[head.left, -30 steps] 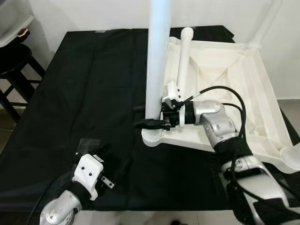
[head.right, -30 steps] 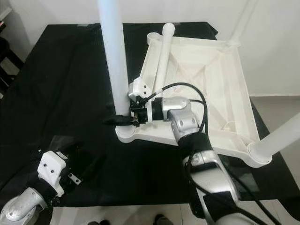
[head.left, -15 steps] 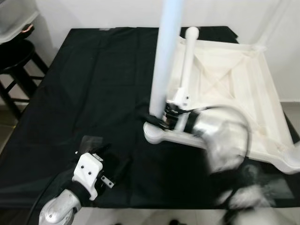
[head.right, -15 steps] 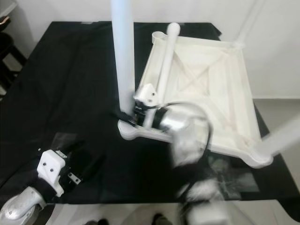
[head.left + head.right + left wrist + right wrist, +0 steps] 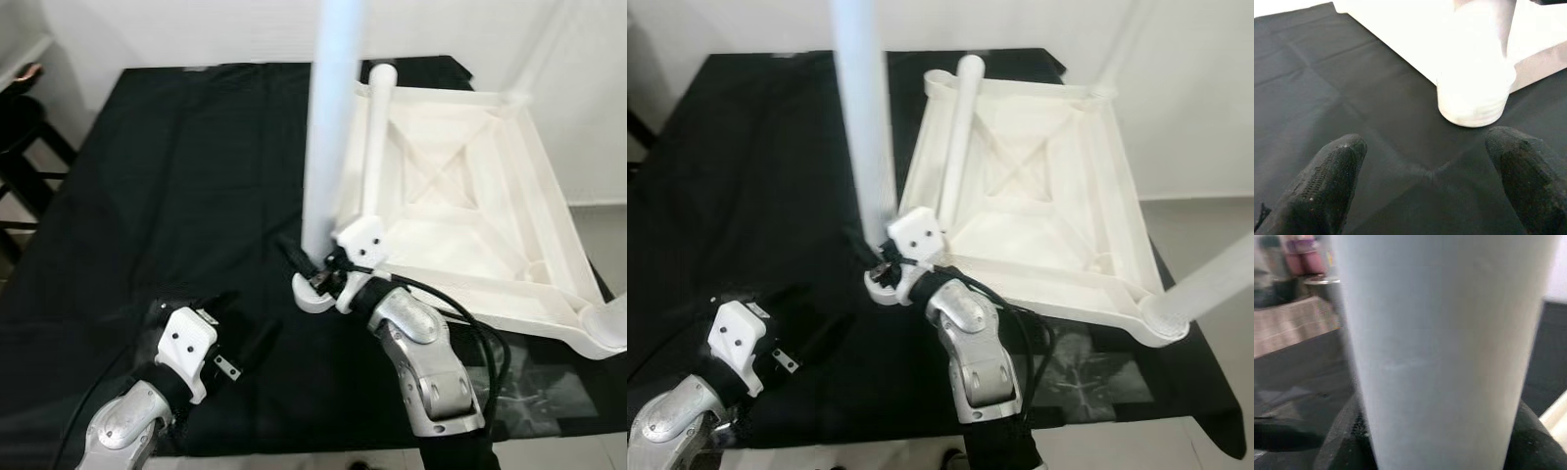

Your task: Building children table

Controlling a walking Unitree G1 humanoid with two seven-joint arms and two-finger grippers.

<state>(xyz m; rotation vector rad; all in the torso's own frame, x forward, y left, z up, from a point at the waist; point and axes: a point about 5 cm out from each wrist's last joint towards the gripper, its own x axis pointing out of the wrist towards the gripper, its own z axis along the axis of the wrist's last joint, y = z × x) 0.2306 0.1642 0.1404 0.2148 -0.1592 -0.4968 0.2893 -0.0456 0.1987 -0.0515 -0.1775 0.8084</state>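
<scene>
On the black cloth (image 5: 176, 176) of the left eye view, an upturned white children's table top (image 5: 460, 225) was laid with its ribbed underside up. 1 white leg (image 5: 328, 127) was stood upright in the near-left corner socket (image 5: 312, 292), and a 2nd leg (image 5: 372, 137) was laid along the top's left rim. The right gripper (image 5: 306, 266) was seen at the foot of the upright leg, its black fingers set on either side of it. The left gripper (image 5: 250, 343) was held low over the cloth, apart from the table top. A dark stool (image 5: 20, 147) was seen at the left edge.

Across the right eye view, the same scene was shown, and a further leg (image 5: 1205, 289) was seen standing out of the near-right corner, cut off by the frame edge.

Before the left wrist camera, the 2 black fingertips (image 5: 1327, 181) were held wide apart over the cloth with nothing between them. The round corner socket and the edge of the table top were seen just beyond them, not touched.

Close against the right wrist camera, the pale upright leg (image 5: 1444, 347) was shown large, with a black finger (image 5: 1347, 440) pressed at each side of it, so the leg was clasped. Blurred room items were seen behind.
</scene>
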